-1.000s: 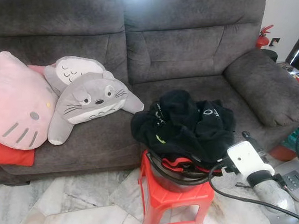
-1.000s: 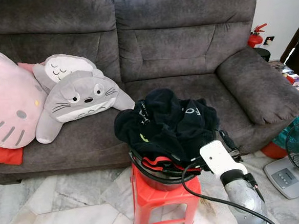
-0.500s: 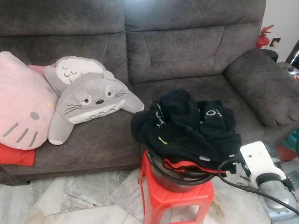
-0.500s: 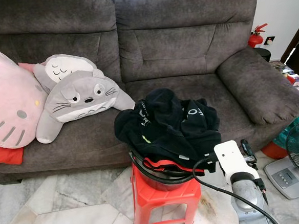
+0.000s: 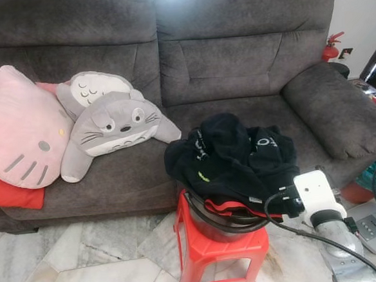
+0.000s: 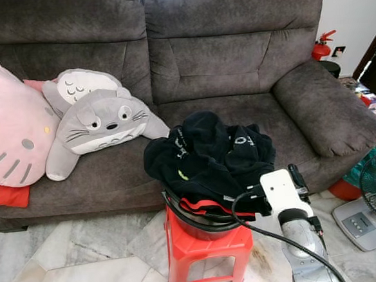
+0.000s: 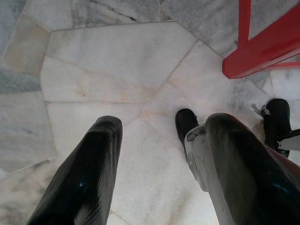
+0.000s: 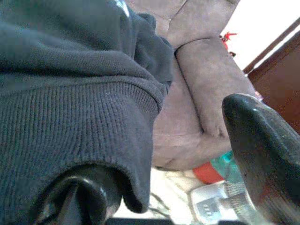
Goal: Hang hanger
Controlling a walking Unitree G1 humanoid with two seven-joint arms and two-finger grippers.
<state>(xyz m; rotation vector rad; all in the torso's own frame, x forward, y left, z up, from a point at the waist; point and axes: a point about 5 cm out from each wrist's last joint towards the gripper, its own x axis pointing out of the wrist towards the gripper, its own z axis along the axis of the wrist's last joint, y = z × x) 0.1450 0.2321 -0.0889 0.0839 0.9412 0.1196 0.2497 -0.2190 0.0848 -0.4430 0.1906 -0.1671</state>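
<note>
- Since half a second ago the right arm has been swung back in toward the laundry pile, and the right gripper (image 8: 164,187) is now pushed up against the hem of the black clothes (image 5: 231,157), as it already was before.
- In the right wrist view the fingers (image 8: 262,150) are seen spread apart, with a ribbed knit edge of the dark garment hanging in the gap; nothing is pinched yet.
- No hanger can be picked out with certainty. A red band (image 5: 228,207) is seen under the clothes at the basket rim, but whether it is a hanger, a strap or cloth cannot be told.
- The clothes are heaped in a dark round basket (image 6: 200,227) that stands on a red stool (image 5: 222,255), just in front of the grey sofa (image 5: 234,60).
- For the step to be done well, the hanger would first have to be found by touch or sight beneath the cloth; the grip is best closed on something rigid rather than on the loose hem, since cloth alone would likely drag the whole heap, and perhaps the basket, off the stool.
- The left gripper (image 7: 154,164) hangs idle with its fingers apart over the marble floor (image 7: 103,70), near the stool leg.
- Plush cushions (image 5: 71,130) lie close together on the sofa's left seat.
</note>
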